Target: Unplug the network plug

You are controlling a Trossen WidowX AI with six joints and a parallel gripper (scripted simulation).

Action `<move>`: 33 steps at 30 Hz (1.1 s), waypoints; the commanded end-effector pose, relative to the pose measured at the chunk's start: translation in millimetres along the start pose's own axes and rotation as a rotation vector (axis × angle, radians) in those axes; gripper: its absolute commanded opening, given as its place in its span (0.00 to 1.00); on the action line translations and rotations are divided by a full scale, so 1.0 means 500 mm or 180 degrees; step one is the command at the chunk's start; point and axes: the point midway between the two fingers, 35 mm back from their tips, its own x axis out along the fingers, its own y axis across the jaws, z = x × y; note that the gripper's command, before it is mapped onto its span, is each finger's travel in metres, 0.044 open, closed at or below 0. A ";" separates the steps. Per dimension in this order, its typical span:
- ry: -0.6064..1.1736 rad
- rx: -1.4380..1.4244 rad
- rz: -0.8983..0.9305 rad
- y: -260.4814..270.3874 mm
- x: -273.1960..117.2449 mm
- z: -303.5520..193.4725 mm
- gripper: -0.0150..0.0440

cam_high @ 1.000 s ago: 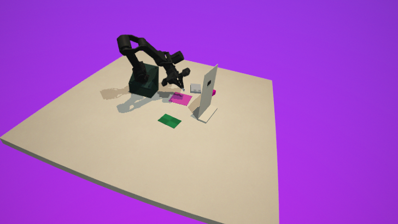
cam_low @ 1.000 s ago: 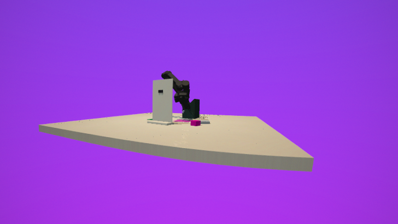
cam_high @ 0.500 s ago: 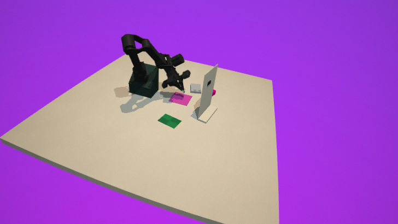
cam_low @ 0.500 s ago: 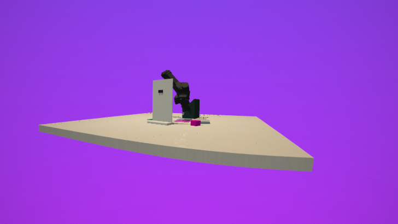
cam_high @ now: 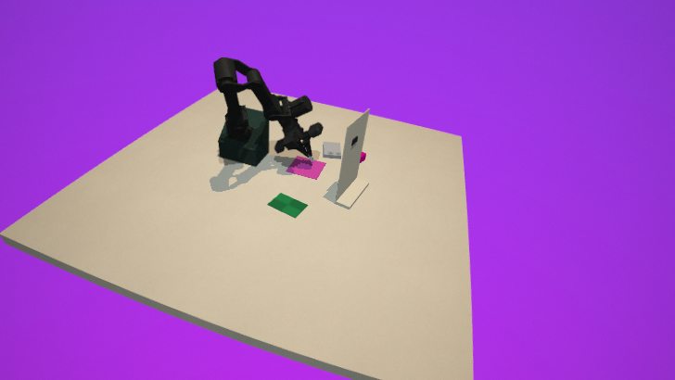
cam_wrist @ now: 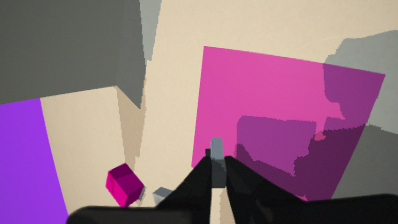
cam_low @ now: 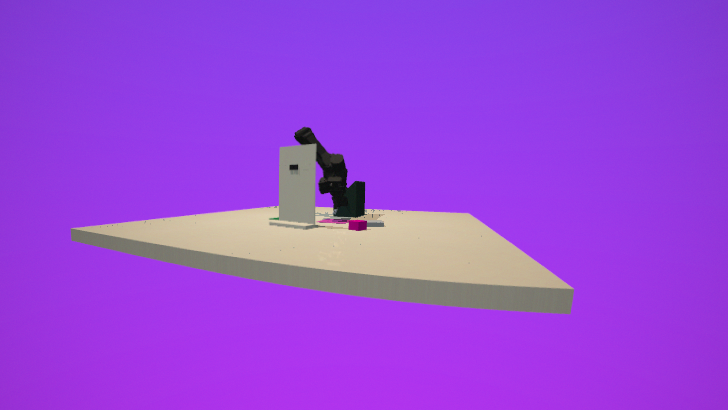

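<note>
My gripper (cam_high: 310, 157) (cam_wrist: 217, 163) is shut on the small grey plug (cam_high: 311, 160) (cam_wrist: 216, 146), which sticks out past the fingertips. The plug is low near the back edge of the flat pink square (cam_high: 317, 171) (cam_wrist: 260, 85); in the wrist view it overlaps the square's lower left part. Whether it touches the surface I cannot tell. The upright grey panel (cam_high: 349, 165) (cam_low: 298, 198) (cam_wrist: 60, 45) stands apart from the gripper. The panel's socket openings do not show clearly. The plug's tab cannot be made out.
A flat green checkered patch (cam_high: 287, 205) lies nearer the front. A light grey box (cam_high: 331, 147) (cam_low: 375, 224) (cam_wrist: 162, 193) lies beyond the pink square. A magenta block (cam_high: 362, 157) (cam_low: 357, 225) (cam_wrist: 124, 185) lies behind the panel. The arm's dark base (cam_high: 240, 149) stands left of them.
</note>
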 end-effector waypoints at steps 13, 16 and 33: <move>0.0010 -0.0028 -0.0011 -0.022 0.022 0.000 0.25; 0.0008 -0.0029 -0.0010 -0.026 0.026 0.001 0.25; -0.0003 -0.0033 -0.0005 -0.041 0.041 0.006 0.25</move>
